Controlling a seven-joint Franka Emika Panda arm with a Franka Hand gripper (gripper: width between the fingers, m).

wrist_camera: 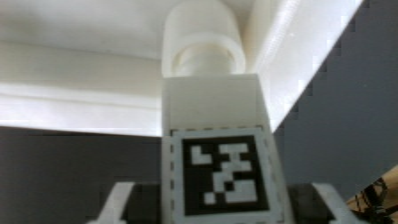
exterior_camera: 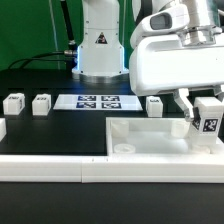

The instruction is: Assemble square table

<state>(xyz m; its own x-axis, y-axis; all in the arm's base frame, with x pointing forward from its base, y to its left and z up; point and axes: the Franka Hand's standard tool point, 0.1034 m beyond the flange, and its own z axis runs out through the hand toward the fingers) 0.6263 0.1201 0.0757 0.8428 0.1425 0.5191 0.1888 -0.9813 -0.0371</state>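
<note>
Jaws: closed partway on the held leg (exterior_camera: 208,116), gripping its two sides, with its black-and-white tag (wrist_camera: 222,170) facing the wrist camera.
Held leg: short, white and blocky, hanging at the exterior view's right end of the slab, its rounded end pointing toward the white surface. I cannot tell whether it touches.
Slab: the large white square tabletop (exterior_camera: 150,134) lies flat on the black desk (exterior_camera: 40,135), with a round hole (exterior_camera: 125,147) near its front corner.
Other legs: one spare leg (exterior_camera: 155,105) lies just behind the slab. A second leg (exterior_camera: 41,103) and a third leg (exterior_camera: 13,103) lie side by side on the exterior view's left.
Step in hand: probably seating the held leg in a corner hole. Doing it well means lining the rounded end up squarely over the hole and keeping the leg straight, not tilted, before pressing or turning.
Edges: a long white rail (exterior_camera: 50,168) runs along the front, touching the slab's front edge. The marker board (exterior_camera: 97,101) lies behind, near the robot base (exterior_camera: 100,50).
Open room: bare desk lies to the exterior view's left of the slab. Space is tight at the right, where the picture edge hides what is beyond.
</note>
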